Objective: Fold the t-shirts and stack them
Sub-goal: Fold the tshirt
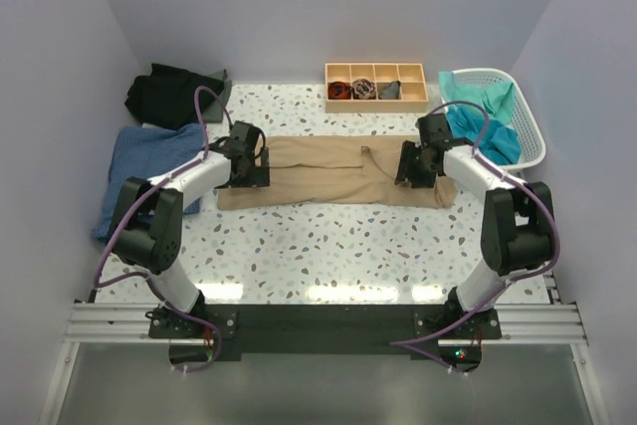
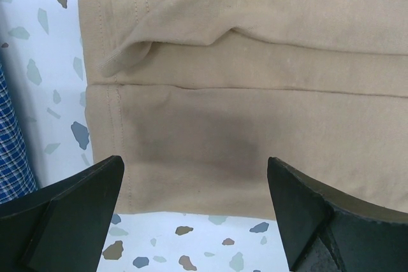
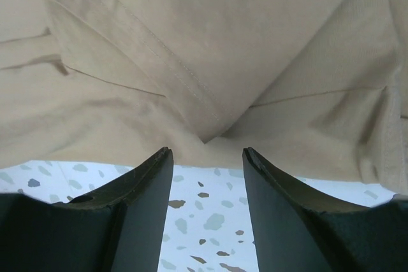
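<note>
The left gripper (image 2: 194,173) is hanging wide apart over the tan shirt (image 2: 255,93); the right gripper (image 3: 207,156) is standing parted and empty, the shirt's edge just ahead.

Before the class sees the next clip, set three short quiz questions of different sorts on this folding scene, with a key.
1. True or false: the tan t-shirt hangs over the rim of the white basket.
2. What colour is the cloth in that basket? A teal, B black, C tan.
3. Fill the gap: the left gripper and the right gripper, one at each end of the tan t-shirt, both have their jaws ____.
Key: 1 false; 2 A; 3 open.
</note>
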